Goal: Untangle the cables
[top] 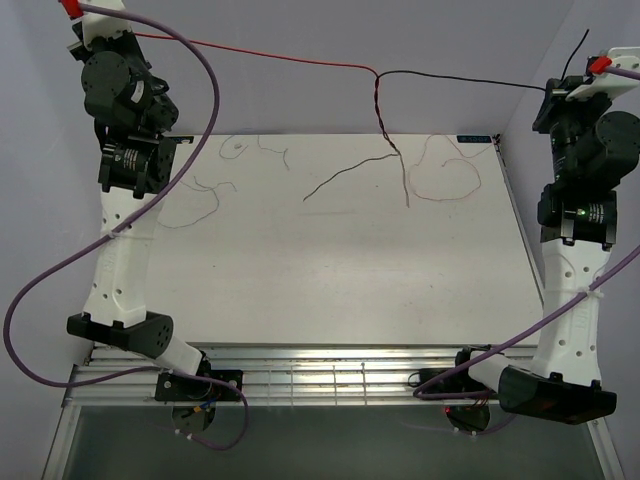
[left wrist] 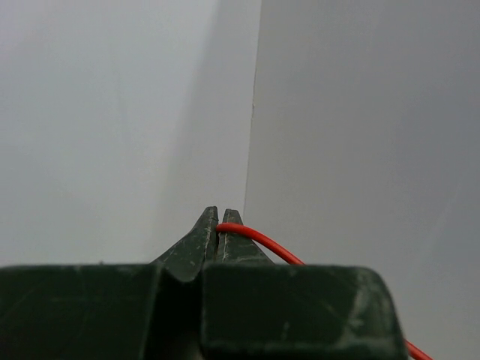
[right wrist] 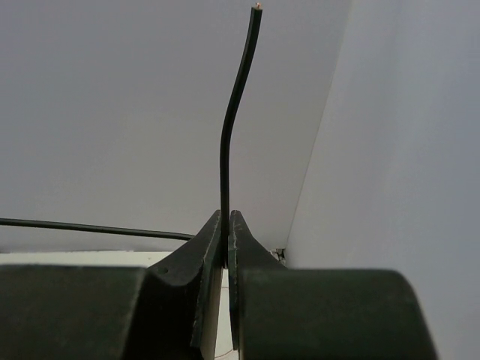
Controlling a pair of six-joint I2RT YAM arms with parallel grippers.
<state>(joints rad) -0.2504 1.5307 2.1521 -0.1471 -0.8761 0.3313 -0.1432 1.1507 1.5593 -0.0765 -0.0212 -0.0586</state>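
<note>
The red cable (top: 270, 52) runs nearly level across the top of the overhead frame, from the upper left corner towards the centre. The black cable (top: 480, 77) carries the line on from the centre to the upper right. Where they meet, the two wind round each other in a twisted length (top: 383, 110) that hangs down towards the far edge of the table (top: 330, 270).

From the foot of that twist, a dark strand (top: 345, 177) trails down and left across the table top. A pale red strand (top: 405, 180) drops almost straight, with a loose pale loop lying to its right. Fainter strands (top: 270, 145) curl over the upper left of the table; their colour is hard to make out, perhaps greenish.

The left gripper (left wrist: 219, 217) is pinched closed on the red cable, which leaves its tips and arcs to the lower right of the wrist frame. The right gripper (right wrist: 226, 217) is clamped on the black cable. The cable's short free end stands up from the tips, bending slightly right, and the rest leads off to the left.

The table is white and matte, enclosed by pale lilac walls (top: 400, 35). Purple hoses (top: 215, 90) loop beside both arms.
</note>
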